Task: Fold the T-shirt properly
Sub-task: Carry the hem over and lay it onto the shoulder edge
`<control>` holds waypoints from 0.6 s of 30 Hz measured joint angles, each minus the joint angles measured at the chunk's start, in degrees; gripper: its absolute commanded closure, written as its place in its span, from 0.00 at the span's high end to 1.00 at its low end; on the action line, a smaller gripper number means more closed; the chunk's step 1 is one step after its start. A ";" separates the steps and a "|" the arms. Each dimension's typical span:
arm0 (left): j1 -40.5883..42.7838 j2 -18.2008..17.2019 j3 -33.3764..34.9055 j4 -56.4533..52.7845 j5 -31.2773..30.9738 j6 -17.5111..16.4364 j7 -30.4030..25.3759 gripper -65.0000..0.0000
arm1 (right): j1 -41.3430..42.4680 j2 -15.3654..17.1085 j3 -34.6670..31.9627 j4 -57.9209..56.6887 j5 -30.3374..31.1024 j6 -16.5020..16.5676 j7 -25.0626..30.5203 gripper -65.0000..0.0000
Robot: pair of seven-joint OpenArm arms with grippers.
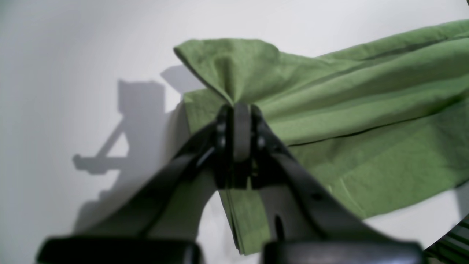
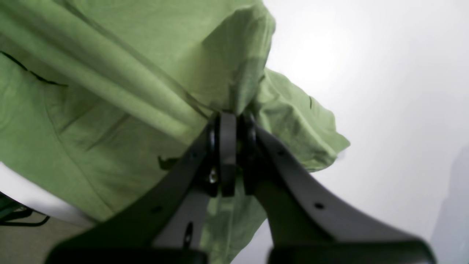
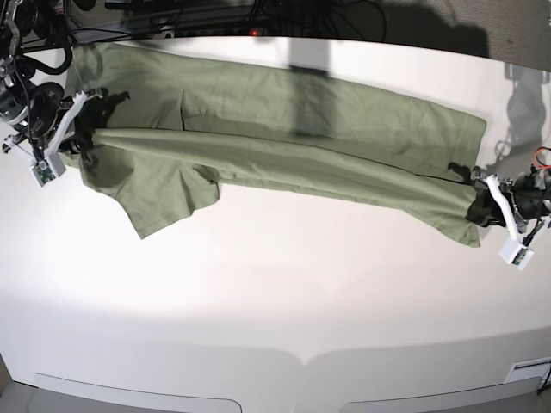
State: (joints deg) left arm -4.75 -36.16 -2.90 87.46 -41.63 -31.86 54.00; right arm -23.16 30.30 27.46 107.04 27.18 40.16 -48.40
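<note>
Table (image 3: 258,292): white and bare along the near edge from my base view; I see cables (image 3: 215,13) in the dark strip behind the far edge.
Shirt (image 3: 284,129): green, stretched long across the far half of the table, one sleeve spread flat toward me at the base view's left.
Fold: I see a raised ridge of cloth running the whole length between the two arms, with flat cloth beyond it.
Right gripper (image 2: 231,113): jaws pinched tight on a bunch of shirt (image 2: 110,91) at the sleeve end; cloth fans out from the tips and more hangs below them. In the base view it (image 3: 82,138) sits at the shirt's left end.
Left gripper (image 1: 240,106): jaws likewise clamped together on the shirt (image 1: 348,110), a corner standing up just past the tips, layered edges hanging beneath. In the base view it (image 3: 473,182) grips the right end.
</note>
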 measured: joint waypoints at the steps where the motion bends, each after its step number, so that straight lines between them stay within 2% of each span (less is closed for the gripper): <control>1: 0.00 0.00 0.00 0.00 0.00 0.00 0.00 0.00 | 0.00 0.00 0.00 0.00 0.00 0.00 0.07 0.00; 14: 0.00 0.00 0.00 0.00 0.00 0.35 0.04 0.00 | 0.00 0.00 0.00 0.00 -0.02 0.00 0.57 0.00; 18: 0.20 -0.07 0.00 0.20 -0.92 1.11 6.34 0.00 | -0.57 0.02 0.00 1.01 -0.15 0.00 0.57 0.00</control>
State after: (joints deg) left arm -4.56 -36.23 -2.90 87.66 -42.54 -30.74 60.34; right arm -23.73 30.33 27.46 108.05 27.03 40.16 -47.83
